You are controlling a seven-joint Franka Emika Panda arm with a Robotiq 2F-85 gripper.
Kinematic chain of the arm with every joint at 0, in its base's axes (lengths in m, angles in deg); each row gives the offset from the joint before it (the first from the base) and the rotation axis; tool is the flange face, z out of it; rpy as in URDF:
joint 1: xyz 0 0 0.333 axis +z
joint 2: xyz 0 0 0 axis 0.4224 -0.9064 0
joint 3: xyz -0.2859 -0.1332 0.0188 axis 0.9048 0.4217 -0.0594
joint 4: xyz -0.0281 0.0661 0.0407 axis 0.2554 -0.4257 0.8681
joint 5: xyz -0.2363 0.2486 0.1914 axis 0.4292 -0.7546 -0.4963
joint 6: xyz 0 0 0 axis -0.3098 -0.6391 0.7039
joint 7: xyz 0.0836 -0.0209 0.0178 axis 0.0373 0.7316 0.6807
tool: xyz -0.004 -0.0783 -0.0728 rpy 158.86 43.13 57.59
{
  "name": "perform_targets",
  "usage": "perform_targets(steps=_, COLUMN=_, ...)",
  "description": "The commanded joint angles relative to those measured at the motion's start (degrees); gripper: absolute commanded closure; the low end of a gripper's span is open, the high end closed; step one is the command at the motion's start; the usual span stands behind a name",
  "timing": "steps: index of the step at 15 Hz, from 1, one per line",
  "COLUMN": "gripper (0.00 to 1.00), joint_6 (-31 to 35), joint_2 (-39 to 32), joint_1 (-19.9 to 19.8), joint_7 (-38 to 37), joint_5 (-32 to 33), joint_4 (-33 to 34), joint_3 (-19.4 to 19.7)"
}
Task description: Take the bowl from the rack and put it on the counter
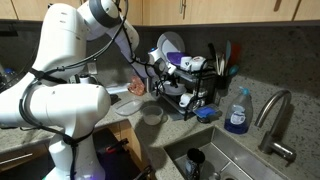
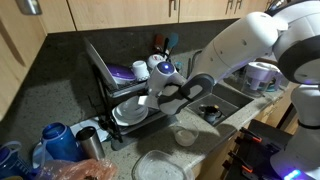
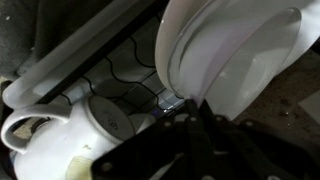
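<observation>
My gripper (image 3: 185, 105) is shut on the rim of the pale white bowl (image 3: 230, 60), which fills the upper right of the wrist view and is tilted on edge. In both exterior views the gripper (image 1: 148, 86) (image 2: 152, 99) is at the front edge of the black wire rack (image 1: 195, 95) (image 2: 100, 70), at lower-tier height. The bowl (image 1: 137, 89) shows beside the fingers. The speckled counter (image 1: 175, 130) (image 2: 120, 150) lies just below and in front.
A wider white bowl (image 2: 128, 113) lies in the rack's lower tier. Two white mugs (image 3: 30, 130) (image 3: 105, 120) sit close by. A small greyish bowl (image 1: 152, 117) (image 2: 185, 135) and a clear dish (image 1: 128, 105) stand on the counter. The steel sink (image 1: 230, 160) and a soap bottle (image 1: 237, 112) are beside the rack.
</observation>
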Motion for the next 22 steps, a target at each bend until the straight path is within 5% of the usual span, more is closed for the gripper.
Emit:
perform_targets(steps=1, gripper=0.99, joint_6=3.80, joint_2=4.57, joint_1=-0.12, joint_7=-0.88, joint_5=-0.54, joint_4=-4.75, joint_3=2.18)
perform_targets(steps=22, gripper=0.99, joint_6=5.52, joint_2=14.72, joint_1=-0.58, joint_7=0.40, joint_5=-7.72, joint_4=-13.37, joint_3=1.74)
